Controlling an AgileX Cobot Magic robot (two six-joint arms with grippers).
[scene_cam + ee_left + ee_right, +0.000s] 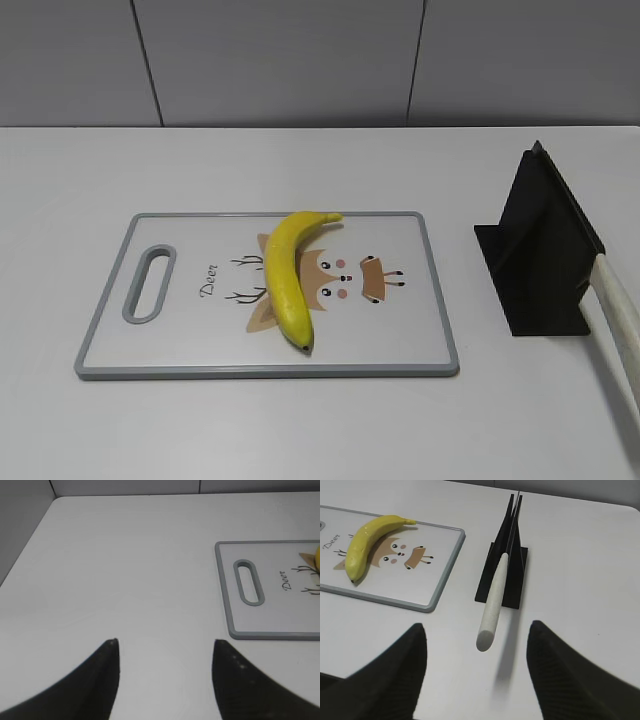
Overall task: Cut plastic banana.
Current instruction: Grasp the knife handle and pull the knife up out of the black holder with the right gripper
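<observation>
My right gripper (472, 672) hangs spread and empty, the knife handle (492, 602) just ahead between its fingers; a skewed grab could tip the black holder (505, 577). My left gripper (165, 677), likewise spread, holds nothing. Farther ahead-left, the glossy yellow plastic banana (367, 542) lies whole on the cutting board (440, 587).

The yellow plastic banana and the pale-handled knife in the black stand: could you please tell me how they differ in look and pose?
The glossy yellow plastic banana is curved; the pale-handled knife has a straight, matte, off-white handle. The banana lies flat on the grey-rimmed cutting board; the knife sits slotted in the black knife stand, handle jutting out clear of the white table. Both are untouched, with neither arm's jaws on them.
</observation>
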